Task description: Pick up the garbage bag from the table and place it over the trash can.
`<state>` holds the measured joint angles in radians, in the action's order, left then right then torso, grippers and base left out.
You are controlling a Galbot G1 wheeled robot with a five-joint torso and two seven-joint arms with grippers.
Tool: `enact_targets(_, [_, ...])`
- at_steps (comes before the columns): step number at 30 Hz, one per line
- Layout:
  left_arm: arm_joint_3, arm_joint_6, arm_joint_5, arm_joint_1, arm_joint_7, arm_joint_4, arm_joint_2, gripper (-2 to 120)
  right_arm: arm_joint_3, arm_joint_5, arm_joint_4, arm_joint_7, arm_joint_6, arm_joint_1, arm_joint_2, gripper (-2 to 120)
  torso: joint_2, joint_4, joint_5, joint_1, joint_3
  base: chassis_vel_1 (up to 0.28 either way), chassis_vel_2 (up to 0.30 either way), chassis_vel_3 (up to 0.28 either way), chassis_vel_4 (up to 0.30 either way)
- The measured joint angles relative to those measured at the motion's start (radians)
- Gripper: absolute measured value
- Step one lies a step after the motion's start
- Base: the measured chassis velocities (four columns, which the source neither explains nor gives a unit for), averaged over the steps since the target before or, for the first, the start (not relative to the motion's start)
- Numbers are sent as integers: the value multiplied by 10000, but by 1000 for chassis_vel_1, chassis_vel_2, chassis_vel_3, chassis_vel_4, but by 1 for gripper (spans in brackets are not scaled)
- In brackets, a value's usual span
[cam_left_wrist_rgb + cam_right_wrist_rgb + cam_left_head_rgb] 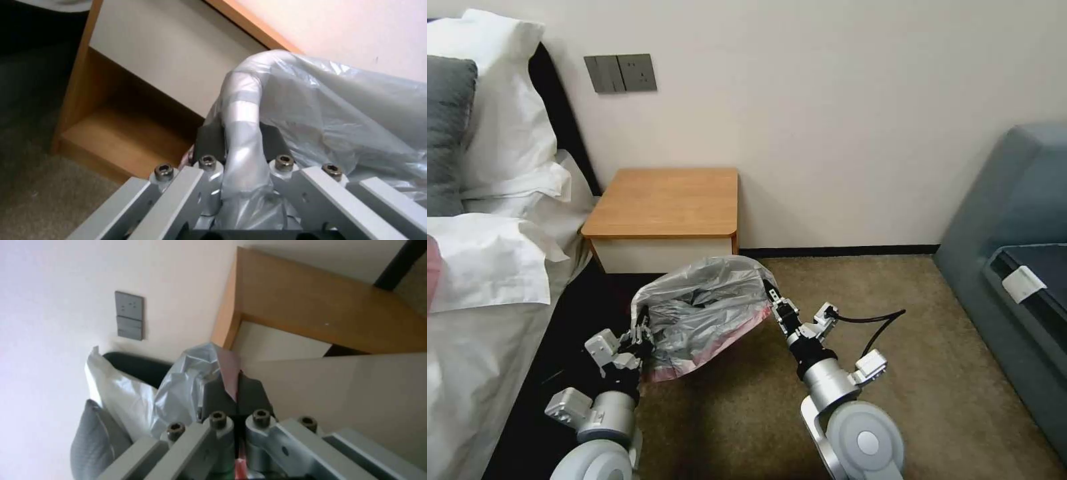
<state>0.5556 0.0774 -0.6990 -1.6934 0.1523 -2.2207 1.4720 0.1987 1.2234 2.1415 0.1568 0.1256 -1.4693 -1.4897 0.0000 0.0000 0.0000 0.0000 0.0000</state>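
The garbage bag (704, 310), thin grey plastic with a pink-red rim, hangs open and stretched between my two grippers, just in front of the table (667, 200). My left gripper (642, 333) is shut on the bag's left rim, and a bunched fold (242, 126) passes between its dark fingers (209, 141). Pinching the pink edge (228, 373) on the right side is my right gripper (772, 293), also shut. A cream-white side of the hanging bag (356, 396) shows close beside the right gripper. The trash can does not show in any view.
A bed with white pillows (500, 167) runs along the left. The grey-blue sofa (1014, 267) stands at the right. Brown carpet (934, 347) lies between them. The nightstand's open lower shelf (115, 136) is close to my left gripper.
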Motion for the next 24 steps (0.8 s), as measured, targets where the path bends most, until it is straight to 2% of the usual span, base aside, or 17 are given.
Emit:
enact_targets(12, [67, 83, -486, -19, -75, -168, -66, 7, 61, -289, -720, -14, 27, 349, 95, 0, 0, 0, 0, 0, 0, 0, 0, 0, 0])
enact_targets(24, [102, 213, -541, -13, -279, -158, -76, 7, 35, -891, -1021, -141, 78, 480, 300, 0, 0, 0, 1, 0, 0, 0, 0, 0, 0])
